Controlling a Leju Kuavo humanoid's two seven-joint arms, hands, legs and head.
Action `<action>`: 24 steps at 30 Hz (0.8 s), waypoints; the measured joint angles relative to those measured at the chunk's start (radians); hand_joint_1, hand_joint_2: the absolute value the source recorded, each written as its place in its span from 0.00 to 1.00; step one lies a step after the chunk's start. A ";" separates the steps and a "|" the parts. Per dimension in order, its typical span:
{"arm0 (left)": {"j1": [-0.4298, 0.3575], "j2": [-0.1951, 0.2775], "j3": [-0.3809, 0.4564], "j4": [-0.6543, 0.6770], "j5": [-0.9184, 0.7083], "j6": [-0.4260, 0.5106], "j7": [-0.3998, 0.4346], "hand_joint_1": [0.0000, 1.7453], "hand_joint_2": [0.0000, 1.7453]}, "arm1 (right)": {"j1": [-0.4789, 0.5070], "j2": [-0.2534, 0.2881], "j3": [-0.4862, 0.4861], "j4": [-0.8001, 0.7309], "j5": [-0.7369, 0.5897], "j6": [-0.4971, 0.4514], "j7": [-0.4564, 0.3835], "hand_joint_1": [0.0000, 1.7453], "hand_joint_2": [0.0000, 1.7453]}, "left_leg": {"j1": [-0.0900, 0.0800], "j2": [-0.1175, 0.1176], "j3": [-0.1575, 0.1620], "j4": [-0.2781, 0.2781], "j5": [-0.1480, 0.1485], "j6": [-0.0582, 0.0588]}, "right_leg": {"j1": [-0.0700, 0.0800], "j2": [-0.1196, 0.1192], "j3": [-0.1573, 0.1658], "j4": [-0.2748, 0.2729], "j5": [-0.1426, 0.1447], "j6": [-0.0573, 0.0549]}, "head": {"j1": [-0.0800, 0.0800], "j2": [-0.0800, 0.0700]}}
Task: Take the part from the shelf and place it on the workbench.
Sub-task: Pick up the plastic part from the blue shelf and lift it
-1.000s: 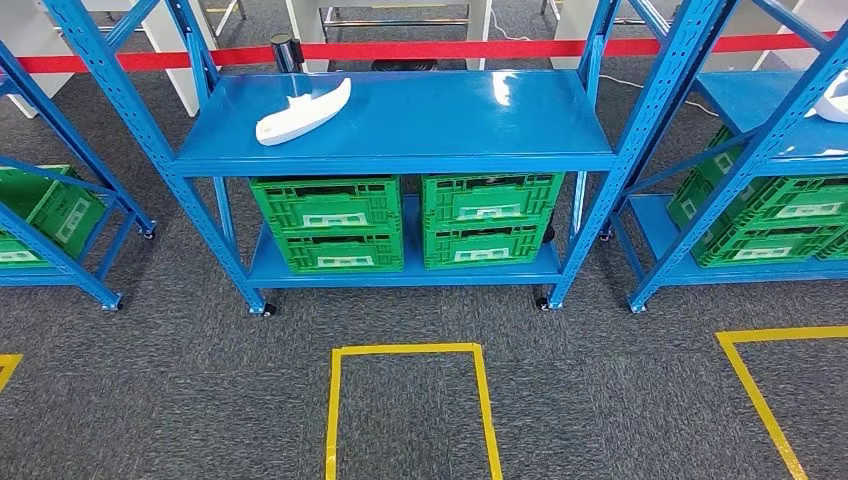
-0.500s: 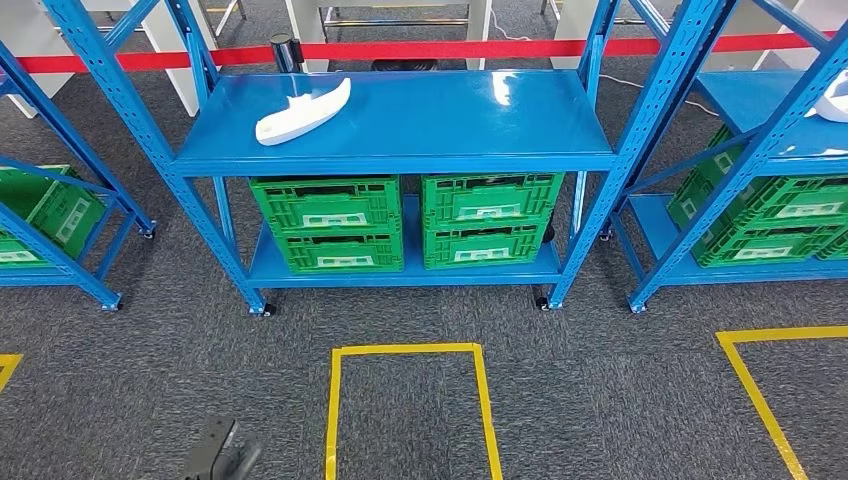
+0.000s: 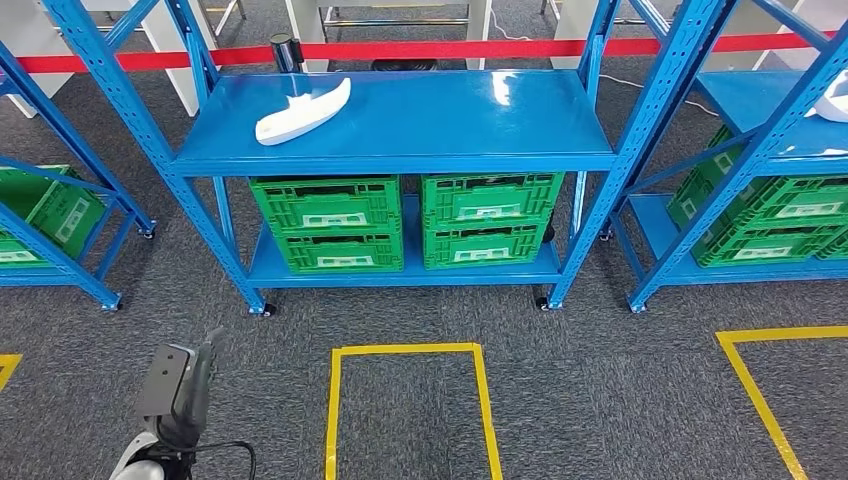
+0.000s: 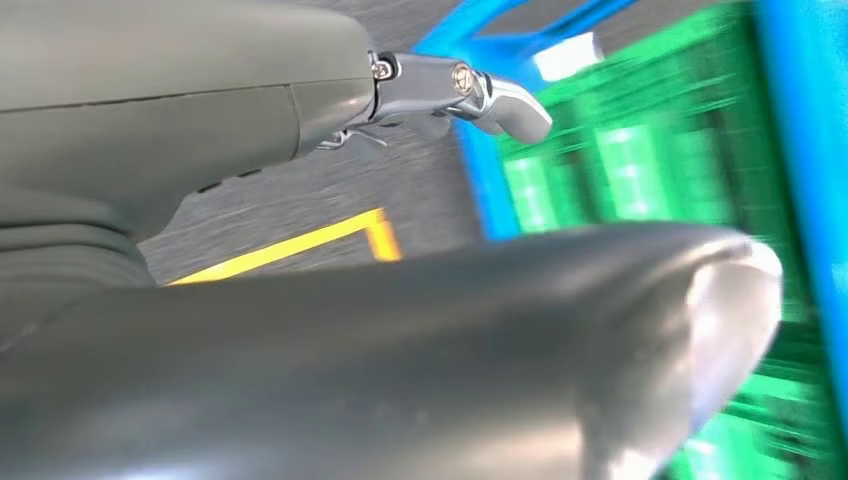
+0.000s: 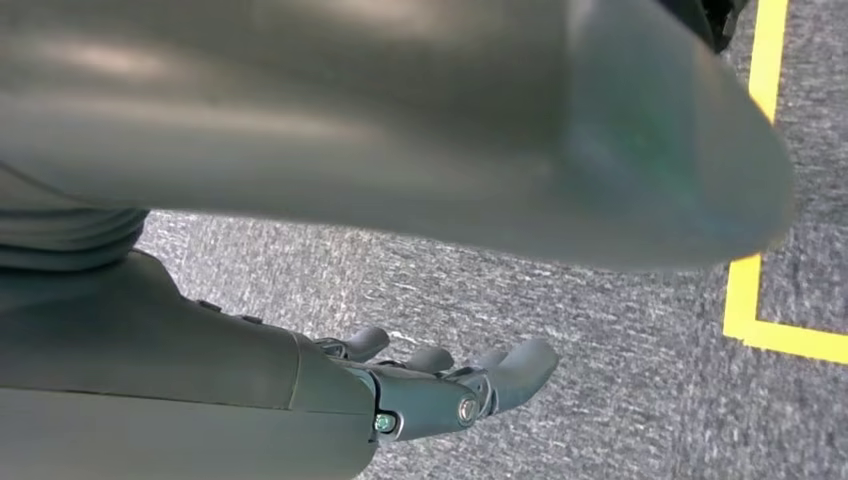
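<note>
A white moulded part [image 3: 303,111] lies on the left side of the blue shelf's top board [image 3: 440,120]. My left hand [image 3: 178,392] rises at the lower left of the head view, well below and in front of the shelf, fingers pointing up and holding nothing. In the left wrist view the left hand [image 4: 300,260] has its thumb and fingers apart with nothing between them. The right wrist view shows my right hand [image 5: 440,385] over the carpet, fingers loosely spread and empty.
Green crates [image 3: 405,220] fill the lower shelf. More blue racks [image 3: 760,150] stand to the right and left. A yellow floor-tape rectangle [image 3: 410,400] marks the grey carpet in front. A red barrier tape [image 3: 420,48] runs behind the shelf.
My left hand has come up into the head view at the lower left, rising further since half a second ago. The part and shelf are unmoved.
</note>
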 joint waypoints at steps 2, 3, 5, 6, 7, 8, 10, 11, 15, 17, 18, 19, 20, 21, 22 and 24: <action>0.000 0.004 -0.021 -0.067 0.007 0.004 -0.007 0.00 0.00 | -0.002 0.003 -0.023 0.000 0.027 0.010 -0.005 0.00 0.00 | 0.000 0.000 0.000 0.000 0.000 0.000 | 0.000 0.000 0.000 0.000 0.000 0.000 | 0.000 0.000; 0.000 0.006 -0.033 -0.101 0.011 0.006 -0.011 0.00 0.00 | -0.004 0.005 -0.035 0.000 0.040 0.015 -0.007 0.00 0.00 | 0.000 0.000 0.000 0.000 0.000 0.000 | 0.000 0.000 0.000 0.000 0.000 0.000 | 0.000 0.000; 0.000 0.012 -0.057 -0.170 0.018 0.011 -0.019 0.00 0.00 | -0.007 0.008 -0.059 -0.001 0.067 0.027 -0.013 0.00 0.00 | 0.000 0.000 0.000 0.000 0.000 0.000 | 0.000 0.000 0.000 0.000 0.000 0.000 | 0.000 0.000; 0.000 0.016 -0.069 -0.204 0.021 0.014 -0.024 0.00 0.00 | -0.009 0.010 -0.071 -0.001 0.080 0.033 -0.015 0.00 0.00 | 0.000 0.000 0.000 0.000 0.000 0.000 | 0.000 0.000 0.000 0.000 0.000 0.000 | 0.000 0.000; 0.000 0.019 -0.081 -0.237 0.024 0.017 -0.028 0.00 0.00 | -0.010 0.012 -0.083 -0.002 0.093 0.038 -0.018 0.00 0.00 | 0.000 0.000 0.000 0.000 0.000 0.000 | 0.000 0.000 0.000 0.000 0.000 0.000 | 0.000 0.000; 0.000 0.022 -0.093 -0.270 0.028 0.019 -0.032 0.00 0.00 | -0.011 0.014 -0.094 -0.003 0.106 0.044 -0.020 0.00 0.00 | 0.000 0.000 0.000 0.000 0.000 0.000 | 0.000 0.000 0.000 0.000 0.000 0.000 | 0.000 0.000; 0.000 0.029 -0.117 -0.337 0.034 0.024 -0.041 0.00 0.00 | -0.012 0.018 -0.116 -0.007 0.131 0.055 -0.024 0.00 0.00 | 0.000 0.000 0.000 0.000 0.000 0.000 | 0.000 0.000 0.000 0.000 0.000 0.000 | 0.000 0.000; 0.000 0.033 -0.130 -0.370 0.037 0.026 -0.045 0.00 0.00 | -0.013 0.021 -0.128 -0.009 0.144 0.061 -0.027 0.00 0.00 | 0.000 0.000 0.000 0.000 0.000 0.000 | 0.000 0.000 0.000 0.000 0.000 0.000 | 0.000 0.000; 0.000 0.051 -0.180 -0.503 0.050 0.037 -0.064 0.00 0.00 | -0.016 0.033 -0.177 -0.022 0.196 0.084 -0.037 0.00 0.00 | -0.004 0.000 -0.002 0.004 -0.001 0.001 | -0.004 0.000 0.000 -0.001 0.002 0.003 | 0.000 0.000; 0.000 0.062 -0.204 -0.564 0.054 0.043 -0.074 0.00 0.00 | -0.018 0.039 -0.198 -0.029 0.220 0.095 -0.041 0.00 0.00 | -0.005 0.000 -0.003 0.005 -0.002 0.004 | -0.006 0.000 0.000 -0.001 0.002 0.005 | 0.000 0.000; 0.000 0.067 -0.215 -0.592 0.055 0.046 -0.079 0.00 0.00 | -0.018 0.042 -0.208 -0.033 0.232 0.100 -0.043 0.00 0.00 | -0.006 0.000 -0.003 0.005 -0.004 0.006 | -0.007 0.000 0.000 -0.002 0.002 0.006 | 0.000 0.000; -0.001 0.072 -0.226 -0.621 0.056 0.050 -0.084 0.00 0.00 | -0.019 0.046 -0.217 -0.038 0.244 0.105 -0.046 0.00 0.00 | -0.007 0.000 -0.005 0.004 -0.005 0.009 | -0.008 0.000 0.001 -0.003 0.003 0.009 | 0.000 0.000; -0.002 0.076 -0.237 -0.651 0.057 0.054 -0.089 0.00 0.00 | -0.021 0.049 -0.226 -0.043 0.256 0.111 -0.049 0.00 0.00 | -0.007 0.000 -0.006 0.002 -0.007 0.014 | -0.008 0.000 0.000 0.003 0.009 0.013 | -0.001 0.000; -0.003 0.081 -0.249 -0.681 0.057 0.059 -0.093 0.00 0.00 | -0.021 0.052 -0.235 -0.048 0.268 0.117 -0.052 0.00 0.00 | -0.006 -0.001 -0.005 -0.002 -0.007 0.020 | -0.009 0.000 -0.001 0.010 0.014 0.017 | -0.001 0.000; -0.005 0.084 -0.260 -0.710 0.057 0.064 -0.097 0.00 0.00 | -0.023 0.054 -0.244 -0.053 0.281 0.123 -0.055 0.00 0.00 | -0.004 0.000 -0.002 -0.007 -0.006 0.025 | -0.010 0.000 -0.004 0.022 0.016 0.021 | -0.001 0.000; -0.010 0.089 -0.280 -0.757 0.055 0.073 -0.103 0.00 0.00 | -0.027 0.056 -0.258 -0.059 0.304 0.134 -0.059 0.00 0.00 | 0.000 -0.001 0.006 -0.013 -0.004 0.033 | -0.011 0.002 -0.026 0.072 -0.013 0.025 | 0.003 0.000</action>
